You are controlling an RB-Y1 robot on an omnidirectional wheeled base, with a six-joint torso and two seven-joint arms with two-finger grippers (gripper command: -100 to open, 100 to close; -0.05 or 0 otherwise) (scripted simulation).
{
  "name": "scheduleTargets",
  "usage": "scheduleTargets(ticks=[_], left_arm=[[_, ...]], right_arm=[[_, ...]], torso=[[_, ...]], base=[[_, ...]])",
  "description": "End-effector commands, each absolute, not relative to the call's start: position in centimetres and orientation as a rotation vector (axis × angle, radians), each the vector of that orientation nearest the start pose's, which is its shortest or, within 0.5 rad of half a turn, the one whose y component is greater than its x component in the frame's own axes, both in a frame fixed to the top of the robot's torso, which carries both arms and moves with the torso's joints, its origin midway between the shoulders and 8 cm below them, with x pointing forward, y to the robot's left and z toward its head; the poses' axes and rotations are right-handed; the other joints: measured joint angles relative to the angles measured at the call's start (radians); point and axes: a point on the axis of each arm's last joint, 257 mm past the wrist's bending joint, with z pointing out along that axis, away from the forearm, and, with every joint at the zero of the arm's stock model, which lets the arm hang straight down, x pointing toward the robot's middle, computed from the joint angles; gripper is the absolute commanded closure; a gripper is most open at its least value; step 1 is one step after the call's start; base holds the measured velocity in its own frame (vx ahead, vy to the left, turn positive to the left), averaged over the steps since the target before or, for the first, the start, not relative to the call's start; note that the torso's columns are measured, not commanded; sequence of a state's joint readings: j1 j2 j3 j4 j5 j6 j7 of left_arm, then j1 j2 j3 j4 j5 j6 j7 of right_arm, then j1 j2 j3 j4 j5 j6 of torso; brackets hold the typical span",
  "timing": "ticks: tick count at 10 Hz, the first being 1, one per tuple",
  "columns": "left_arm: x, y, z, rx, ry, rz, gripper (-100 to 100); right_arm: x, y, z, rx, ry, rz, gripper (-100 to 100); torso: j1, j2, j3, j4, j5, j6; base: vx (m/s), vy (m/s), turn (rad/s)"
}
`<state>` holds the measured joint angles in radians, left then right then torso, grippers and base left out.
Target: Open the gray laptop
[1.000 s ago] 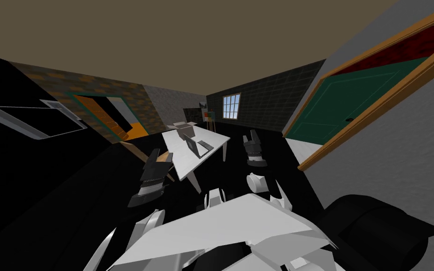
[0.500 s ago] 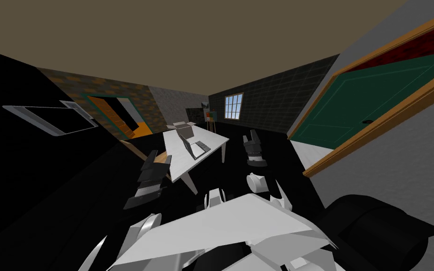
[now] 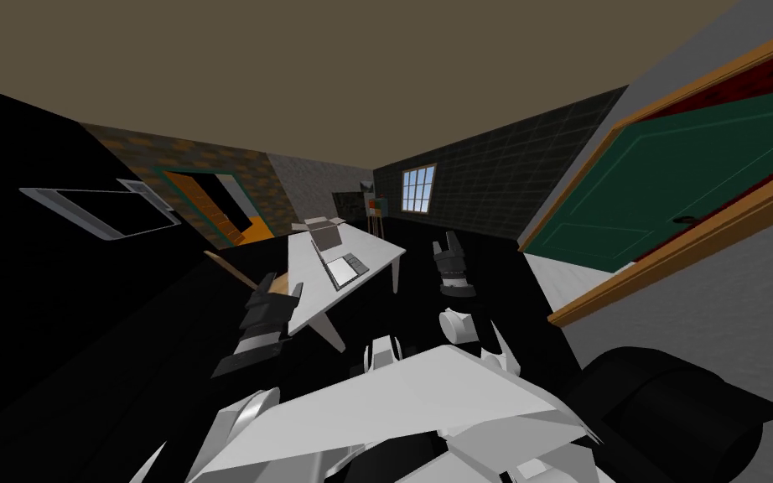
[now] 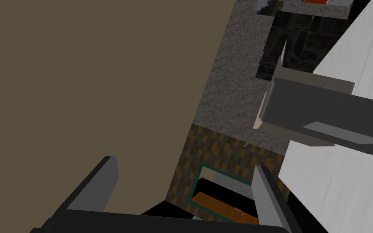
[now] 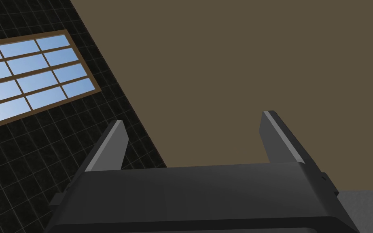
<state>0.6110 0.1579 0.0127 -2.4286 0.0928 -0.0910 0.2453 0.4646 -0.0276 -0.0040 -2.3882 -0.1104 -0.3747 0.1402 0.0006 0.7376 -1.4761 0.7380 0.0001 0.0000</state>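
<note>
Gray laptop (image 3: 341,267) sits lid-up on the white table (image 3: 376,246), in front of a box (image 3: 324,228).
Left gripper (image 4: 185,164) hangs near the table's edge, fingers apart; right gripper (image 5: 193,118) likewise spread.

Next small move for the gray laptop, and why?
Probably ease the open left gripper forward over the white rectangular table toward the lid edge of the dark grey laptop. It sits empty by the table's near corner, short of the laptop, which lies mid-table in front of a small beige box; the open right gripper is farther off.
</note>
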Motion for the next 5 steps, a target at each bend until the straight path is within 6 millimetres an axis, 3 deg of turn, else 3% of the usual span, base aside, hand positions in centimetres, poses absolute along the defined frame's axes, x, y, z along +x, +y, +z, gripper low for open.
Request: scheduleTargets(ticks=[1, 5], left_arm=[[36.2, 30.7, -5.2, -1.153, 0.848, -1.418, -100], [35.5, 32.9, -8.1, -1.333, 0.828, -1.411, -100]], right_arm=[[34.3, -28.2, 6.0, 0.639, 0.601, 1.264, 0], [34.3, -28.2, 6.0, 0.639, 0.601, 1.264, 0]], torso=[[0.001, -0.002, -0.001, -0.001, 0.0, 0.0], [0.0, 0.001, 0.0, 0.0, 0.0, 0.0]], base=[[0.13, -0.09, 0.035], [0.146, -0.098, 0.011]])
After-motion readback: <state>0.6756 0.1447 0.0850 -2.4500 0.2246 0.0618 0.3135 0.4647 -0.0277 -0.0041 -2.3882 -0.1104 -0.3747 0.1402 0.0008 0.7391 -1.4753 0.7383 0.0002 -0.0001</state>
